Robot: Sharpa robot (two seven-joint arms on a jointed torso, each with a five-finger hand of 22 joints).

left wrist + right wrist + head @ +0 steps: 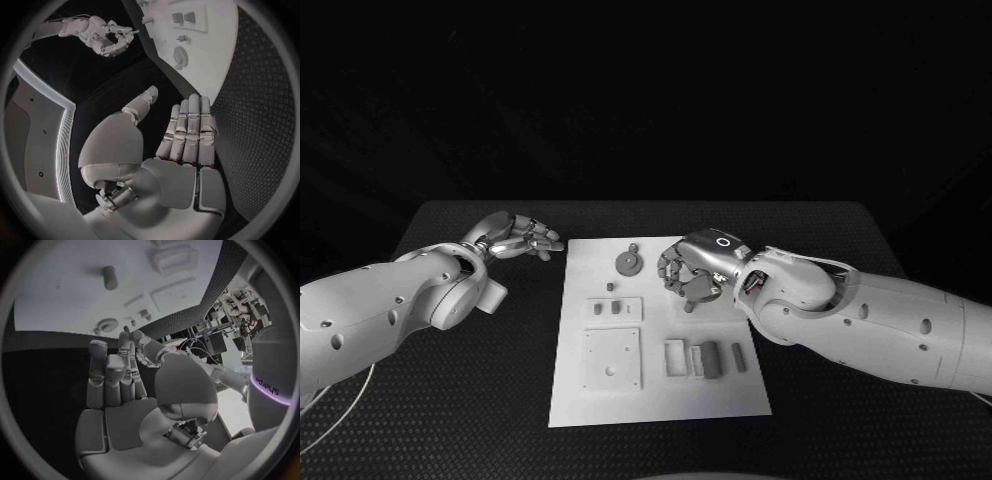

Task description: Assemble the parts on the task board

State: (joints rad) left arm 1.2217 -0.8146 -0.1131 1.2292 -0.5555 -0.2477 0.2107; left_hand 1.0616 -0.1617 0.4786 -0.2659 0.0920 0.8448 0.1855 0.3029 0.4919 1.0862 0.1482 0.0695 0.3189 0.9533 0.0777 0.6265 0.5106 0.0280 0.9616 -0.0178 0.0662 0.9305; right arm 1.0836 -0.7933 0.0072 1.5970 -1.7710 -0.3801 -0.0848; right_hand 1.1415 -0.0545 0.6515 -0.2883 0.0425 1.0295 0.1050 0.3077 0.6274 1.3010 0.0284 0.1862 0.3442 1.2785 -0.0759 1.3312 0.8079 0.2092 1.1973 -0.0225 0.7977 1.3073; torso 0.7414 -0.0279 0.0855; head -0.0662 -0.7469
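Head view: white task board [661,390] flat on the middle of the black tabletop [473,400], long side running away from the robot. Near the far end, a grey round part [630,263]; below it, small grey pegs [609,287] and a low block with two slots [613,309]. Closer in, a square plate [612,359] on the board's left half and, to its right, a row of grey bars [708,358] lying side by side.

Left hand [516,238] off the board, just beyond its far left corner, over bare tabletop, touching no part. Left wrist view: fingers [190,130] straight and held close together, thumb standing apart, palm bare, nothing held.

Right hand [692,268] over the board's far right part, just right of the round part and beyond the bars. Right wrist view: fingers [112,372] curled in toward the thumb, palm bare, a small part pinched between fingertips and thumb. From above, fingers look somewhat curled toward the board; contact with the surface possible but not clear from these angles.

Round part also visible past the left fingertips in the left wrist view [180,54], and past the right fingertips in the right wrist view [107,325], both apart from the hands
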